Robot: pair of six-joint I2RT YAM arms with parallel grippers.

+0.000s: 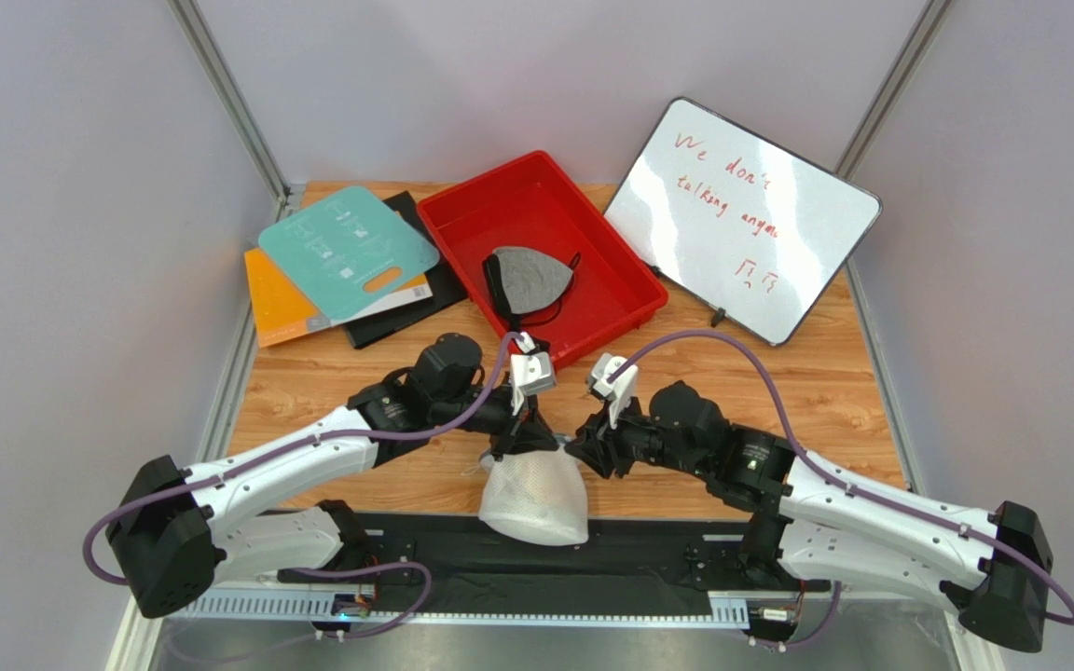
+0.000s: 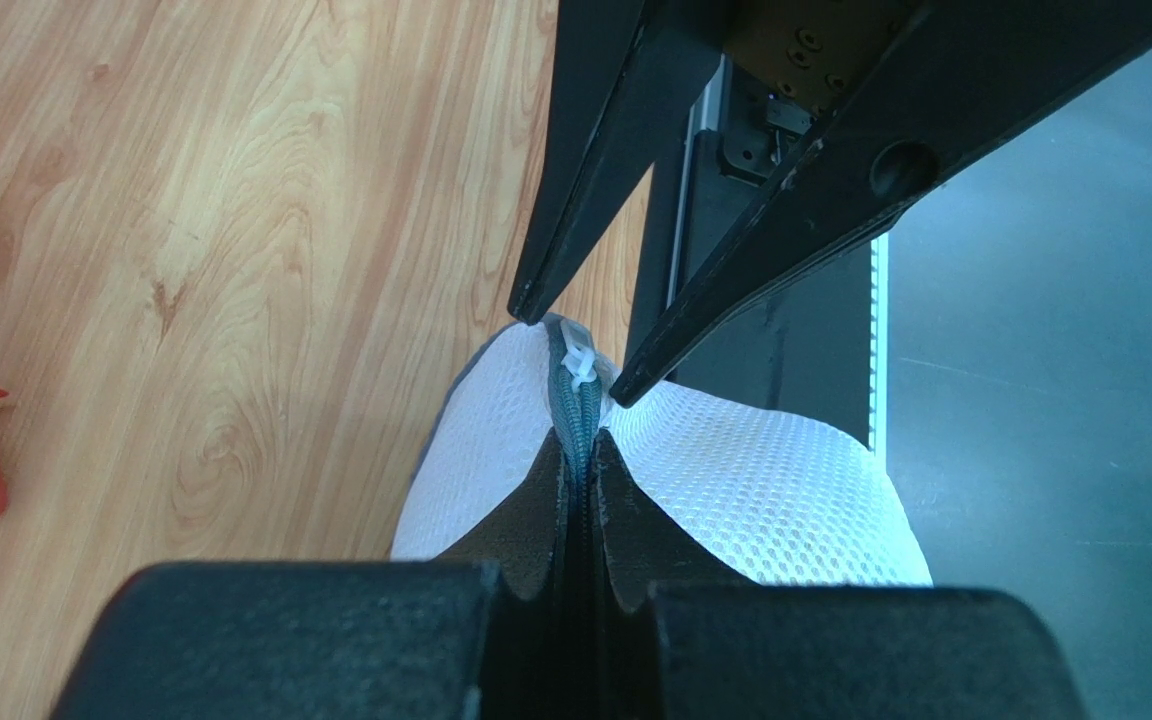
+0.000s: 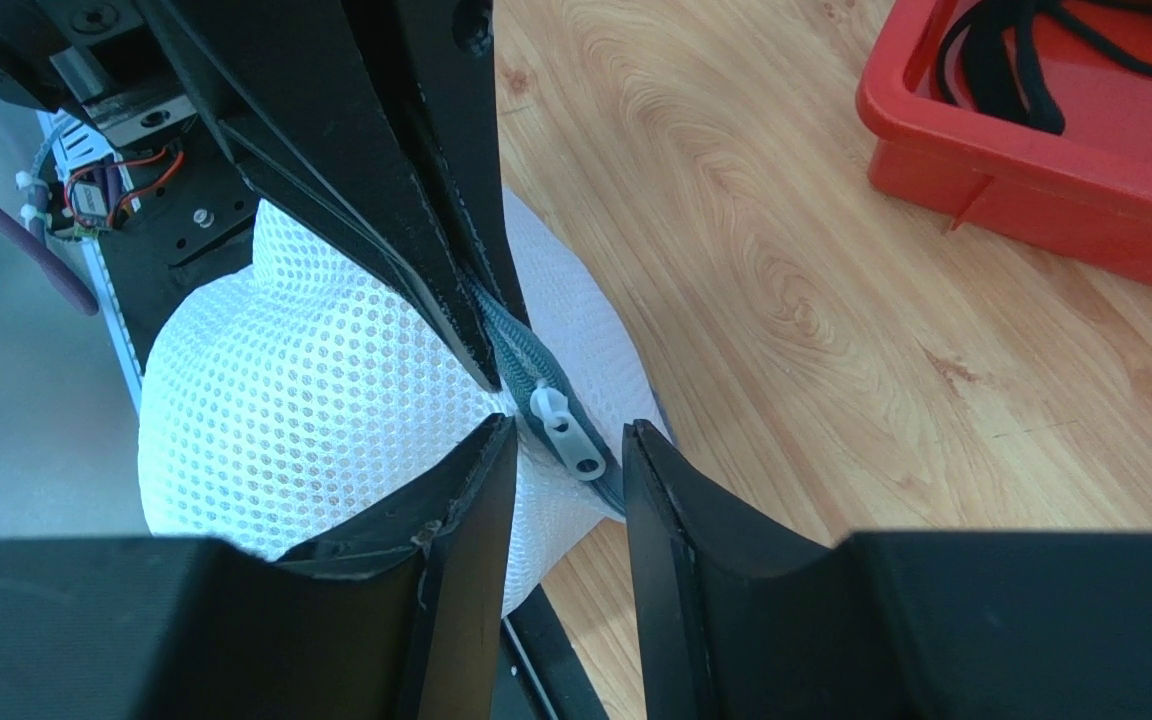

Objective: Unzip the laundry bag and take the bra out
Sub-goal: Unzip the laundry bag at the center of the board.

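Right wrist view: the laundry bag (image 3: 297, 390) lies at the tabletop's (image 3: 838, 300) near edge. The right claw (image 3: 570, 432) gapes around its zipper pull (image 3: 564, 420), not yet pinching. The left claw (image 2: 582, 446) is clenched on the zipper band (image 2: 579, 402).

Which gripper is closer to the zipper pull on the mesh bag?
Right. The right gripper stands open, one finger on either side of the zipper pull. The left gripper is shut on the zipper band just beside the pull.
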